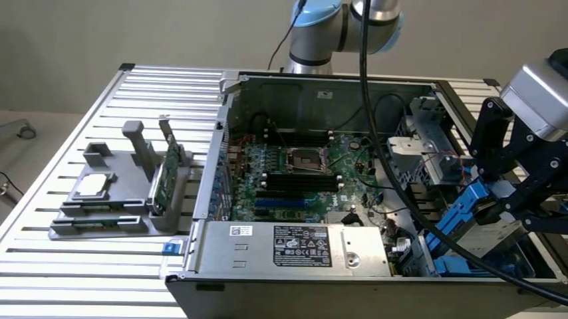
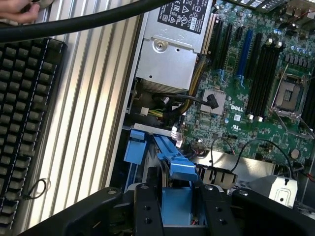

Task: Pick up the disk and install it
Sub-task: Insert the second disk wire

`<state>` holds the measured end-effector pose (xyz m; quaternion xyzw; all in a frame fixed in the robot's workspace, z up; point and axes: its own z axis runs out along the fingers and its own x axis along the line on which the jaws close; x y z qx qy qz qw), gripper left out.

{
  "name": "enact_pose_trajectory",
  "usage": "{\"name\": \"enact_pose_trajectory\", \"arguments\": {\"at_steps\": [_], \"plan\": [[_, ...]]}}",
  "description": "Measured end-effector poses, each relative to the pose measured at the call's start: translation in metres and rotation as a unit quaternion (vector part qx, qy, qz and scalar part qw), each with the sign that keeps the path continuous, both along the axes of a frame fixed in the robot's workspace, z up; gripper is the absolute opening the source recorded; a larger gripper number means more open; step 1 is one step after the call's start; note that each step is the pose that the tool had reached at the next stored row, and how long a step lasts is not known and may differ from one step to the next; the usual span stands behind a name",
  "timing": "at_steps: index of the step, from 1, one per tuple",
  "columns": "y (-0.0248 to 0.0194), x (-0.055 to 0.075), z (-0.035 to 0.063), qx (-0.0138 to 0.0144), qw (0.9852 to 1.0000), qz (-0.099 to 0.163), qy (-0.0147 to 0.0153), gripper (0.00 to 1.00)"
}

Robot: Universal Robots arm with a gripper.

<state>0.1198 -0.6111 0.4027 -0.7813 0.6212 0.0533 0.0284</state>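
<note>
1. Gripper (image 2: 178, 209) nearest of all in the wrist view, black fingers (image 2: 146, 209) clamped on the blue carrier of the disk (image 2: 177, 204). Grasping it, not released.
2. Same grip seen from outside: gripper (image 1: 501, 199) at the exterior view's right, over the near-right corner of the open computer case (image 1: 206, 199), disk (image 1: 463, 211) tilted with its blue rails slanting down toward the case. Probably angled that way to line up with the drive bay, though that's a guess.
3. Just under the held disk, blue bay guides (image 2: 135, 147) down in the case corner. Looks like the slot it belongs in; not seated yet, still up in the jaws.
4. A bit further in, the silver power supply (image 1: 293, 247) along the near edge of the case, label facing up, cables bunched beside it.
5. Past that, the green motherboard (image 1: 302, 179) flat on the case floor, with the empty CPU socket (image 1: 306, 159) and black memory slots.
6. Off to the exterior view's left, out on the slatted metal table (image 1: 53, 259), a grey parts holder (image 1: 116, 199) with a green circuit card (image 1: 164, 176) stood on edge and a small silver chip (image 1: 94, 186) lying flat. Parked apart from the case, likely to keep each part easy to grab.
7. Farthest back, the robot arm (image 1: 346, 30) rising behind the case.
</note>
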Motion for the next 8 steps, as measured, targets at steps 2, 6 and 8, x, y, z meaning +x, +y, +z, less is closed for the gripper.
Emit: {"name": "enact_pose_trajectory", "arguments": {"at_steps": [2, 6, 8], "plan": [[0.0, 0.0, 0.0, 0.0, 1.0, 0.0, 0.0, 0.35], [0.0, 0.0, 0.0001, -0.0001, 1.0, 0.0, 0.0, 0.35], [0.0, 0.0, 0.0, 0.0, 1.0, 0.0, 0.0, 0.35]]}}
